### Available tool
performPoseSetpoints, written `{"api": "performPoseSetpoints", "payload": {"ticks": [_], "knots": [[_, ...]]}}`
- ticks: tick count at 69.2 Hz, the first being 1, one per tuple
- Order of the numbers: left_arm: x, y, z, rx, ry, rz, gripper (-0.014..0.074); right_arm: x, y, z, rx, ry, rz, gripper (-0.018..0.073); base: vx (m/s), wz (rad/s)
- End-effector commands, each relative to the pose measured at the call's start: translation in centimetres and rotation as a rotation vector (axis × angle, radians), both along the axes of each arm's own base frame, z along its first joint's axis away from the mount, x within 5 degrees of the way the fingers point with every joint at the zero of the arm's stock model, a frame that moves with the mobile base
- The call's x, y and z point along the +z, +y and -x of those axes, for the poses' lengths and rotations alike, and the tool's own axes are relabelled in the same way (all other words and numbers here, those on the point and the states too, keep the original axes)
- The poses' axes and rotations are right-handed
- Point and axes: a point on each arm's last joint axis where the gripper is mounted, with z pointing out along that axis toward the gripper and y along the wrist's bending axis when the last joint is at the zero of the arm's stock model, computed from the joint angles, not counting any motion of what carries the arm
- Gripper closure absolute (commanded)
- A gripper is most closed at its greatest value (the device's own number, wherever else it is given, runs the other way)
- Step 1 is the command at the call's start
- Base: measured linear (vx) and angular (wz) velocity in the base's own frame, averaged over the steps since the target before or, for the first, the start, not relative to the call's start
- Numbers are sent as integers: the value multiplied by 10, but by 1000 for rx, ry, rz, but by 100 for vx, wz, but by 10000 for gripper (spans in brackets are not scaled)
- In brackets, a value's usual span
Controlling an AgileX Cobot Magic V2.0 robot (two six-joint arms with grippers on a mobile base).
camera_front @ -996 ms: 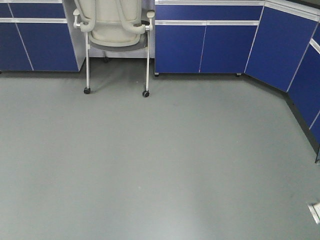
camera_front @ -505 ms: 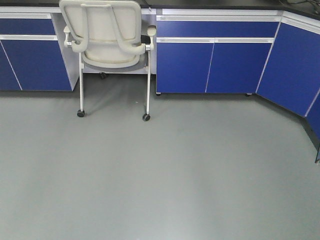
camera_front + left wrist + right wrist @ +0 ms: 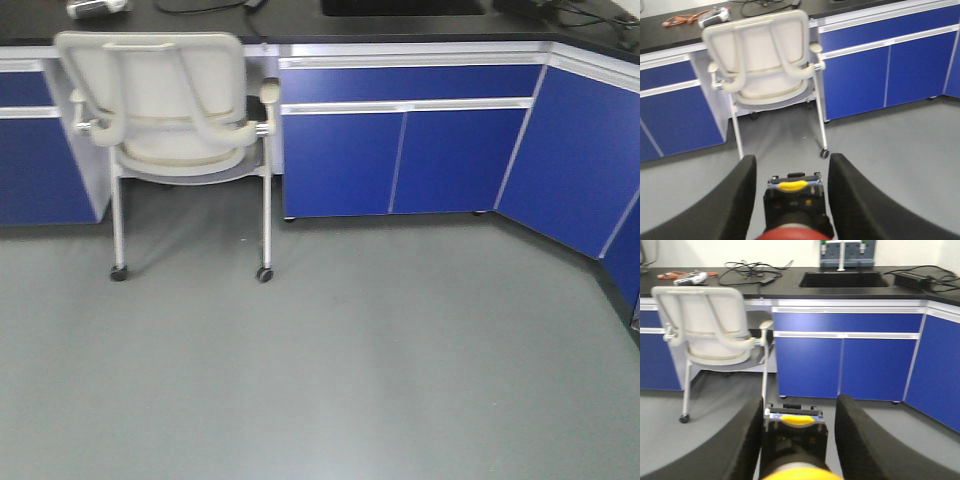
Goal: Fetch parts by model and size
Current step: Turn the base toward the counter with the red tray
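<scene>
The front view has swung since a moment ago: the white chair (image 3: 165,110) has dropped lower and drifted left in the frame, and the black countertop (image 3: 300,22) above the blue cabinets (image 3: 400,160) now shows along the top edge. No arms show in that view, only grey floor (image 3: 350,350) running up to the cabinet fronts.

Over to the left wrist view. The left gripper (image 3: 791,157) has its two black fingers spread wide, and the red-capped switch (image 3: 792,210) sits right between them. The red cap is at the bottom edge, filling the gap from finger to finger, so the pincer is clamped on it. The black body points away from the camera, with a yellow piece at its far end, and thin slivers of floor show on either side of the body. The switch hangs above the floor, aimed at the back of the chair.

Right wrist view, same story. The right gripper (image 3: 800,399) is closed onto the yellow-capped switch (image 3: 794,440), its yellow cap pressed between the fingers at the bottom edge and its black body reaching forward. The picture is a little blurred. Beyond it stand the chair and the cabinets. On the countertop there is a sink (image 3: 842,279) with a tap behind it, and loose black cables (image 3: 752,270) lie to its left.
</scene>
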Motion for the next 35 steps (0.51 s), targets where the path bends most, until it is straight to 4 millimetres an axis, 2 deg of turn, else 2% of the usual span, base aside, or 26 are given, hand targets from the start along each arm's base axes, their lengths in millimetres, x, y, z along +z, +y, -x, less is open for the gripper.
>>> {"api": "performPoseSetpoints", "payload": {"ticks": [1,15,35], "knots": [[12,-3,-1,-30,-75,9,603,16,0,-1,2,-99,-6,564,21,-39],[12,-3,-1,-30,-75,9,603,16,0,-1,2,-99,-6,564,16,-55],[12,-3,-1,-30,-75,9,603,16,0,-1,2,-99,-6,564,14,-73]]}}
